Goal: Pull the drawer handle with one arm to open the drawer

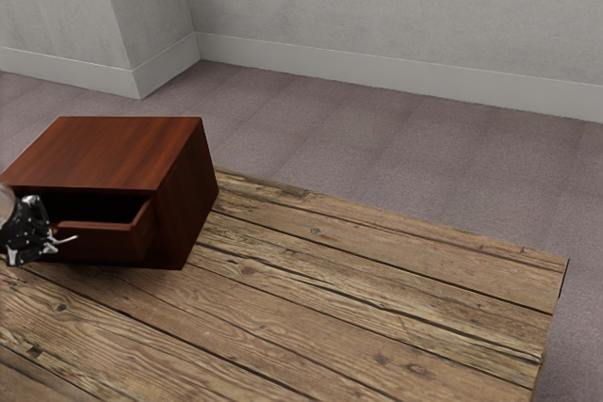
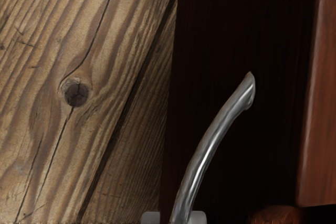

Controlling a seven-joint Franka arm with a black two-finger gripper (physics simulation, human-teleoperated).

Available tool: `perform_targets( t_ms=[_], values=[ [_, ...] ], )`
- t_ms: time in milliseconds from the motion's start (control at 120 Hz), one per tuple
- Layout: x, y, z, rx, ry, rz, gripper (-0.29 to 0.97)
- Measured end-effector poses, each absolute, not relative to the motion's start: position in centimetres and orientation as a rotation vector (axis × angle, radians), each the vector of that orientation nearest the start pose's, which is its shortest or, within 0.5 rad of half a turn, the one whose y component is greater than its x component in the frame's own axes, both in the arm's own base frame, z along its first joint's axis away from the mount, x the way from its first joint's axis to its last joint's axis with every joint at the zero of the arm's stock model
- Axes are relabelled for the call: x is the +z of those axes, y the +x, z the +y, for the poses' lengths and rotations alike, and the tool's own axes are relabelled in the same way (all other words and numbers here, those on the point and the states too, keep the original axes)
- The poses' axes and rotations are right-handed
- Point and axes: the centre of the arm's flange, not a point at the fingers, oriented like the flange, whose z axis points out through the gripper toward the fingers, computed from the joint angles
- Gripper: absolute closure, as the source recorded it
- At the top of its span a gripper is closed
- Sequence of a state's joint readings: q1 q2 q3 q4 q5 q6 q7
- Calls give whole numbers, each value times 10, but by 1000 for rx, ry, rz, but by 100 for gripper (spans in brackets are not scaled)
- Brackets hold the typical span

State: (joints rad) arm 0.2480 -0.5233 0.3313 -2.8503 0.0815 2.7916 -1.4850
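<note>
A dark red-brown wooden cabinet (image 1: 118,150) stands on the plank table (image 1: 339,317) at the exterior view's left. Its drawer (image 1: 108,240) is pulled partly out, leaving a dark gap above the front panel. My black gripper (image 1: 45,238) is at the far left edge, right in front of the drawer, shut on the thin silver handle (image 1: 64,239). In the wrist view the curved metal handle (image 2: 215,145) rises from between two pale finger pads (image 2: 149,217) against the dark drawer front (image 2: 241,40).
The table of rough planks (image 2: 73,87) stretches toward the exterior view's right and ends at an edge (image 1: 551,327). Grey carpet (image 1: 405,138) and white walls with a baseboard lie beyond it.
</note>
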Motion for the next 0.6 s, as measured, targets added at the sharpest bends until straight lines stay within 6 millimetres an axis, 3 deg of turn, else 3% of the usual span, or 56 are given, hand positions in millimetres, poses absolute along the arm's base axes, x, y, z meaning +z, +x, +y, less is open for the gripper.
perform_targets(
  t_ms=[600],
  values=[
    [388,296,197,463,1507,2357,79]
  ],
)
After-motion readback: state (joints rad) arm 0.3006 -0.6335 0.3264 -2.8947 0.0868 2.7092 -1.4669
